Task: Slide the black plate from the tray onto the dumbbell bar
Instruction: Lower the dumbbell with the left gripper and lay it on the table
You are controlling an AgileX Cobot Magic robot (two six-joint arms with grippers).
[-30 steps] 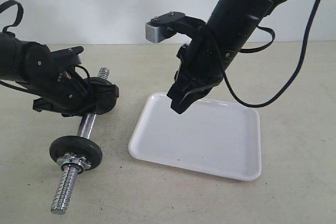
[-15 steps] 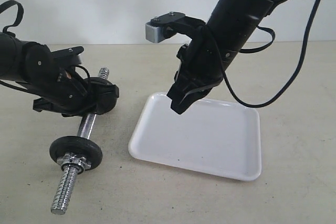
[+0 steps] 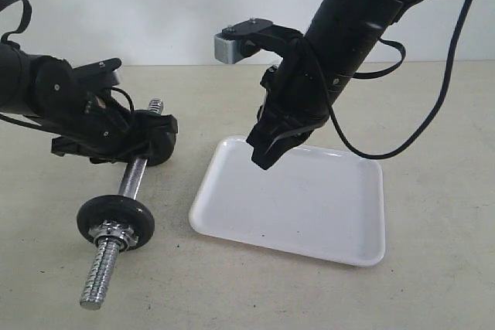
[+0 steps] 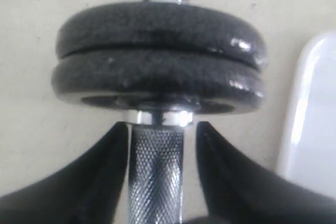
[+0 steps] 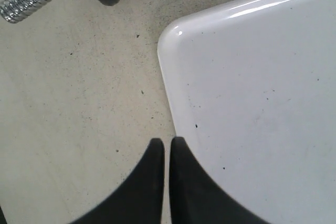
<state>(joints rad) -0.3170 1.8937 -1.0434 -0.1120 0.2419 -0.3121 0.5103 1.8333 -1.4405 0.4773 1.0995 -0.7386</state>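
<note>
Straddling dumbbell bar (image 4: 156, 182), left pincer (image 4: 160, 128) parted, right pincer (image 5: 166, 142) above tray (image 5: 252, 103) rim

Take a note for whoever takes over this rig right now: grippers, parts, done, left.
Left gripper: open, jaws straddling the bar beside the plate, not clamping.
Right gripper: shut, empty, over the tray edge.
Plate sits on the bar, near a threaded end; tray bare.
Done: plate is on the bar.
Left: probably just pull both arms clear.
</note>
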